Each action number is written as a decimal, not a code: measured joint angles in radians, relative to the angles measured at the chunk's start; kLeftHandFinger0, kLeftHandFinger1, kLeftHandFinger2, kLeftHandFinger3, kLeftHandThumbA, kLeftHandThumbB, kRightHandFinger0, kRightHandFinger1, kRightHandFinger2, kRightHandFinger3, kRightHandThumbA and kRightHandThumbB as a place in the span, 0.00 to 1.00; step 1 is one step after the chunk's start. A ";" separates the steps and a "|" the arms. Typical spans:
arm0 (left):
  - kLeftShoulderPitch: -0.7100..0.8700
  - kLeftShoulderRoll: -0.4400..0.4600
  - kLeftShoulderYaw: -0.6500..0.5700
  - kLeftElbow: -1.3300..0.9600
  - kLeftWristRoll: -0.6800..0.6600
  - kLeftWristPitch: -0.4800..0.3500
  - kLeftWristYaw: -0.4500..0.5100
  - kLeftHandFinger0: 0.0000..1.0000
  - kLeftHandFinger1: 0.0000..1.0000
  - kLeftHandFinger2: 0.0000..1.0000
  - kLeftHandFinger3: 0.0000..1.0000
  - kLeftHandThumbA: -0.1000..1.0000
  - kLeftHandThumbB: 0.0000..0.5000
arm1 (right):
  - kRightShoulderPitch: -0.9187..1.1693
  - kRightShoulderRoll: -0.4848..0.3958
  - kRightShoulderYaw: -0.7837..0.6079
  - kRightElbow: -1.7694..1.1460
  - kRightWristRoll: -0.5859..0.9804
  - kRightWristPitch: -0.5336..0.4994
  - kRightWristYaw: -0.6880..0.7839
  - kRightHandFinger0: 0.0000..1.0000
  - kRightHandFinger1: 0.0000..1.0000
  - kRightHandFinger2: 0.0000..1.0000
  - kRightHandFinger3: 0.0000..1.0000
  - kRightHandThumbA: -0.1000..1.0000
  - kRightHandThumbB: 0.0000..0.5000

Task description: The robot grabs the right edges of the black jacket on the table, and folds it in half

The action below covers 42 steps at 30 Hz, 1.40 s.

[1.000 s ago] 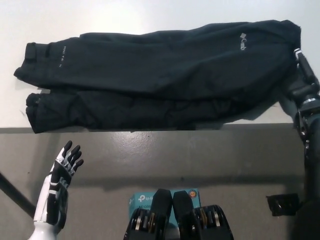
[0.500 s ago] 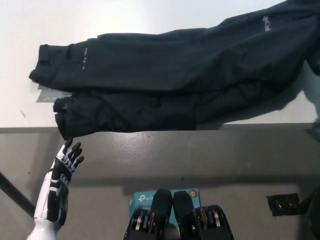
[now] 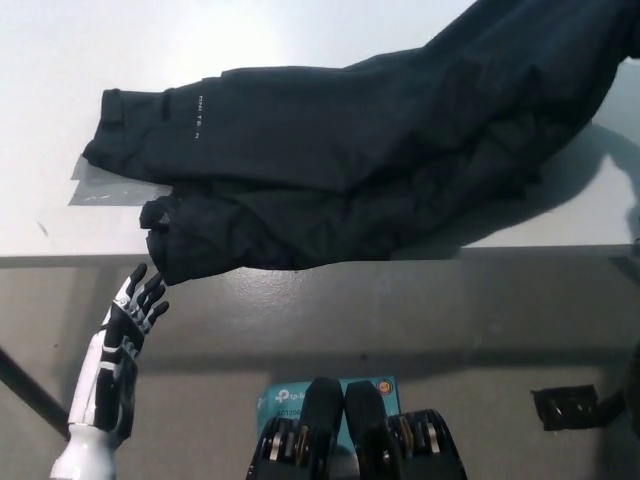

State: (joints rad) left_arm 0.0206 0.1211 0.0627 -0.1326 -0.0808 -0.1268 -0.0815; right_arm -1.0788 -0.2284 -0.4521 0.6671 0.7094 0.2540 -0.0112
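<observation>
- My white left hand (image 3: 122, 335) hangs low at the left, below the near edge of the white counter (image 3: 60, 60) and in front of the grey floor. Its fingers (image 3: 148, 300) are spread and point up toward the counter edge. It holds nothing and touches nothing that I can see, though the fingertips sit just under the nearest cuff.
- The black, slightly crumpled fabric jacket (image 3: 350, 160) lies across the counter. Its two sleeve ends are at the left, one above the other; the lower cuff (image 3: 160, 225) lies at the counter's front edge, and the upper sleeve carries small white lettering.
- A thin pale sheet (image 3: 90, 185) shows flat on the counter just beside the sleeves, partly under them.
- Toward the right the jacket rises off the counter, climbs to the top right corner and leaves the picture there; a dark shadow lies under the raised part.
- My black right hand is out of view. I judge it is the one lifting that right edge, but I cannot see whether it is open or closed.
- To do this step well, I would carry the raised right edge up and over toward the sleeve ends, keeping it high enough that the cloth clears itself and does not drag the bottom layer along.
- I would lay it down with edges lined up, and watch the lower cuff so it does not slip off the counter.
</observation>
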 measured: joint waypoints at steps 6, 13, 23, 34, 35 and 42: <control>0.005 0.000 0.000 -0.002 0.000 0.002 0.000 1.00 1.00 1.00 1.00 1.00 0.37 | -0.052 0.026 0.169 -0.041 -0.093 -0.010 0.003 0.00 0.14 0.54 0.45 0.00 0.36; 0.012 0.000 0.000 -0.003 0.000 0.002 0.000 1.00 1.00 1.00 1.00 1.00 0.43 | -0.149 0.080 0.371 -0.041 -0.215 -0.020 0.029 0.00 0.27 0.59 0.41 0.00 0.35; 0.019 0.003 -0.003 -0.010 0.000 0.004 -0.003 1.00 1.00 1.00 1.00 1.00 0.33 | -0.216 0.166 0.693 0.045 -0.428 -0.086 0.133 0.00 0.26 0.53 0.13 0.00 0.33; 0.019 0.009 -0.010 -0.010 0.002 0.016 -0.014 1.00 1.00 1.00 1.00 1.00 0.32 | -0.306 0.309 0.877 0.365 -0.622 -0.230 0.174 0.04 0.47 0.79 0.66 0.00 0.41; 0.019 0.010 -0.011 -0.011 0.002 0.018 -0.014 1.00 1.00 1.00 1.00 1.00 0.30 | -0.311 0.321 0.887 0.399 -0.637 -0.243 0.174 0.07 0.51 0.82 0.67 0.00 0.40; 0.024 0.014 -0.024 -0.032 0.000 0.036 -0.016 1.00 1.00 1.00 1.00 1.00 0.30 | -0.321 0.391 0.949 0.587 -0.743 -0.298 0.183 1.00 1.00 1.00 1.00 0.55 0.70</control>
State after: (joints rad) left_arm 0.0444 0.1351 0.0384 -0.1642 -0.0803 -0.0908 -0.0979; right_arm -1.3999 0.1630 0.4973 1.2545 -0.0338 -0.0441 0.1721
